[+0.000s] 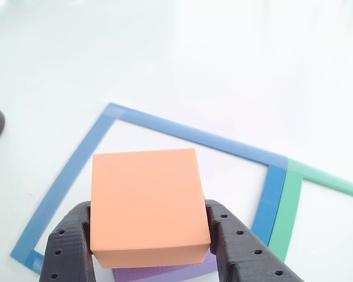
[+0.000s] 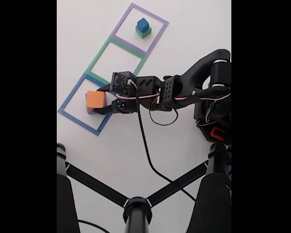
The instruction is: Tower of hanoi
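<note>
Gripper (image 1: 150,249) fingers clamped on orange block (image 1: 146,202), w/ purple block (image 1: 165,271) just under it, both inside blue outline (image 1: 182,130). Fixed view: blue cube (image 2: 143,24) atop green cube (image 2: 144,32) in purple outline (image 2: 157,20), well apart.

a robotics test setup: plain white counter (image 2: 184,29) marked with taped square outlines (image 2: 89,109), black camera stand legs (image 2: 136,204), exposed servo wiring (image 2: 145,141).

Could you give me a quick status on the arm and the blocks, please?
Gripper shut on orange block, over purple block in blue outline. Blue cube on green cube, purple outline. Nothing obstructing.
</note>
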